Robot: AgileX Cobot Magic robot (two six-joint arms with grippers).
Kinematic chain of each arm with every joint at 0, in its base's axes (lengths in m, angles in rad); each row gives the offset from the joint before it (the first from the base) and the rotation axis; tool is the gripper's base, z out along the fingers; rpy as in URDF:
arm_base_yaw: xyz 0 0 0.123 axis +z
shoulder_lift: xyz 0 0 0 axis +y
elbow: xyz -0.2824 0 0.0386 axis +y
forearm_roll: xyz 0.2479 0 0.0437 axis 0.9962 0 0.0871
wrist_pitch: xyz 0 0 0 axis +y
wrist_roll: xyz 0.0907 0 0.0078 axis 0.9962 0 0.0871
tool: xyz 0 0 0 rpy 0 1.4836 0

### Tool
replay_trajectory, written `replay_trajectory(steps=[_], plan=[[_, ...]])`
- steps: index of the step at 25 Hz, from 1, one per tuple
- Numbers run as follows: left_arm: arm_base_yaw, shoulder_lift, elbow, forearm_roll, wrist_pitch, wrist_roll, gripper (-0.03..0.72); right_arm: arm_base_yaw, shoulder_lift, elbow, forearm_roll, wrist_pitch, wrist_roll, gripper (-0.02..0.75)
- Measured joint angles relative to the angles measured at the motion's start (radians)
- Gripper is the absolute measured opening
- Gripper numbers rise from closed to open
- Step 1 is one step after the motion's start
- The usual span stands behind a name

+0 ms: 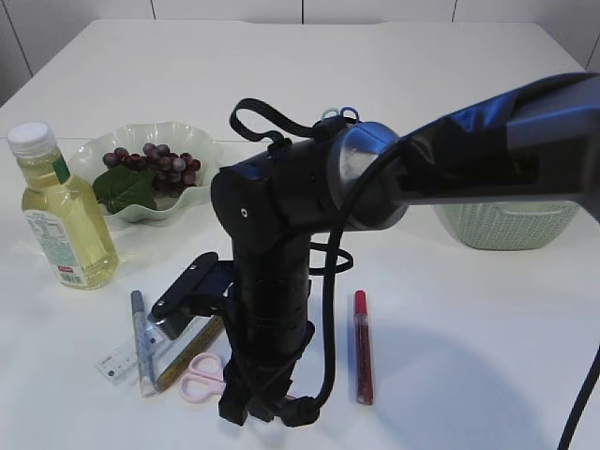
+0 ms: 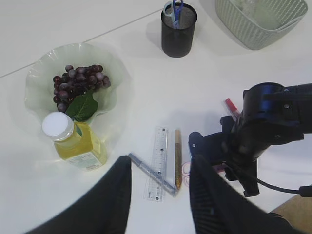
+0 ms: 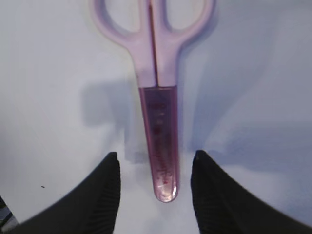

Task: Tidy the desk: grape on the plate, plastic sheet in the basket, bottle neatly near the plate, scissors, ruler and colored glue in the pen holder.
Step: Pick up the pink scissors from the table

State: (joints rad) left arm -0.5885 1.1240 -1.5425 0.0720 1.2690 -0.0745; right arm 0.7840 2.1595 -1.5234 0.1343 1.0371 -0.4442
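Table (image 1: pixel 469 75) is white and smooth, backed by pale wall panels (image 1: pixel 375 9).

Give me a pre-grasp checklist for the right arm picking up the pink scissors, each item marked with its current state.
1. Right gripper open: ok.
2. Pink scissors lined up between its fingers: ok, the sheathed tip lies in the gap.
3. Fingers down at table level: cannot tell.
4. Neighbouring ruler outside the grasp: ok, absent from the right wrist view.
5. Pen holder has room: ok, only blue scissors inside.
6. Left gripper out of the way: ok, hovering high, open.
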Motion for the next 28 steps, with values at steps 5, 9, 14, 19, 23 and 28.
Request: replay_trajectory(steps=[5,9,14,19,23,28], plan=[[0.0,0.0,0.0,0.002,0.0,0.0,0.29,0.0,0.0,0.0,0.009,-0.014,0.0,0.386],[0.0,0.0,0.0,0.002,0.0,0.0,0.29,0.0,0.01,0.0,0.003,-0.016,0.0,0.386],[0.0,0.0,0.0,0.004,0.0,0.0,0.29,0.005,0.031,0.0,0.0,-0.014,0.002,0.386],[0.0,0.0,0.0,0.025,0.0,0.0,0.29,0.005,0.031,0.0,-0.003,-0.018,0.002,0.386],[0.0,0.0,0.0,0.035,0.0,0.0,0.29,0.005,0.031,0.0,-0.003,-0.018,0.002,0.386],[0.0,0.0,0.0,0.038,0.0,0.0,0.29,0.005,0.031,0.0,-0.003,-0.016,0.002,0.386]])
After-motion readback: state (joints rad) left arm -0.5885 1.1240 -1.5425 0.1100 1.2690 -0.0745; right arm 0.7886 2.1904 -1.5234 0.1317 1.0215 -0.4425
